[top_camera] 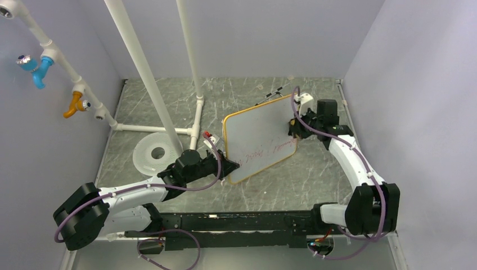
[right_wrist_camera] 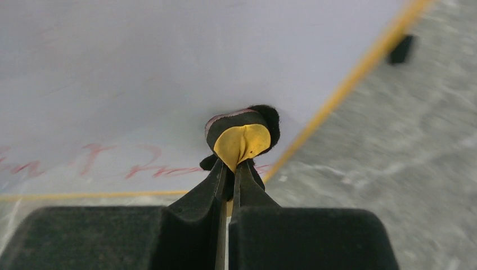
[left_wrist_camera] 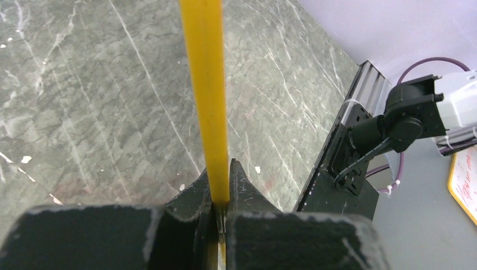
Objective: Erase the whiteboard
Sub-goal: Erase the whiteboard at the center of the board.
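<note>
A: Though the overhead camera looks down from far off, can you place the whiteboard [top_camera: 256, 138]?

B: It is right of the middle of the grey marbled table [top_camera: 242, 93], skewed to the table's edges. One corner points toward the far right corner, the opposite one toward the near edge. It is tipped up, not lying flat.

A: And the left gripper [top_camera: 232, 167]?

B: It is clamped on the board's near corner. Its wrist camera shows both fingers [left_wrist_camera: 242, 185] pinched on the yellow frame [left_wrist_camera: 205, 84], which runs straight up from between them.

A: What about the right gripper [top_camera: 292, 128]?

B: It is at the board's side facing the right edge of the table. Seen from its wrist, the right gripper [right_wrist_camera: 229, 171] has its fingers squeezed together on a yellow pad [right_wrist_camera: 241, 140] with a black face. That face is pressed against the white surface, close to the frame.

A: Is any writing left?

B: Yes, red writing [right_wrist_camera: 140, 166] runs along the board's near-right side, just beside the pad.

A: Anything else on the table?

B: A white disc [top_camera: 147, 154] with a centre hole, near the left edge, well apart from the board.
</note>
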### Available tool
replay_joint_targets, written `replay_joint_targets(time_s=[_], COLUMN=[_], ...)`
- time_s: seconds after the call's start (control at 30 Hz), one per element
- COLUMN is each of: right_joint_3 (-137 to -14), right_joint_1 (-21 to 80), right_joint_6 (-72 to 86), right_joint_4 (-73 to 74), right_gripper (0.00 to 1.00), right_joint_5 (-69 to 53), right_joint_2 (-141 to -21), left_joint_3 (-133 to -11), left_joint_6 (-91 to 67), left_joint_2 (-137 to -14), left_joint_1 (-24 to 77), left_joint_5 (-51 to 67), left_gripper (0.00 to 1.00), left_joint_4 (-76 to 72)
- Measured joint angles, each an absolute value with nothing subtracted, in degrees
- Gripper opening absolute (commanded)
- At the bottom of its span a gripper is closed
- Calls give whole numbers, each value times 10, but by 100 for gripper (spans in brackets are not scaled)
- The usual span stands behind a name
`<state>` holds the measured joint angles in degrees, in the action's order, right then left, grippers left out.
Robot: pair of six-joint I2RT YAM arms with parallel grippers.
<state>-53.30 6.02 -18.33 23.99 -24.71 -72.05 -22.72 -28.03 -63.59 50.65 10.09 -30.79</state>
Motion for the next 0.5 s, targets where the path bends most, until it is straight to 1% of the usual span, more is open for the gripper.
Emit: replay_joint_targets(time_s=[0.13, 0.23, 0.37, 0.5], right_joint_3=[-533, -533, -533, -533], right_joint_1=[30, 31, 37, 81], right_joint_6=[-164, -165, -185, -223], right_joint_4=[216, 216, 235, 269], right_gripper=[0, 0, 0, 0], right_joint_5=[-191, -184, -219, -291], right_joint_2=[-724, -738, -750, -749], left_joint_3=[-227, -227, -227, -227], left_joint_6=[-279, -282, -286, -287], left_joint_2=[-636, -636, -635, -635], left_joint_1=[508, 508, 507, 504], left_joint_5=[112, 112, 110, 102], left_gripper=[0, 0, 0, 0], left_joint_4=[-308, -308, -307, -307])
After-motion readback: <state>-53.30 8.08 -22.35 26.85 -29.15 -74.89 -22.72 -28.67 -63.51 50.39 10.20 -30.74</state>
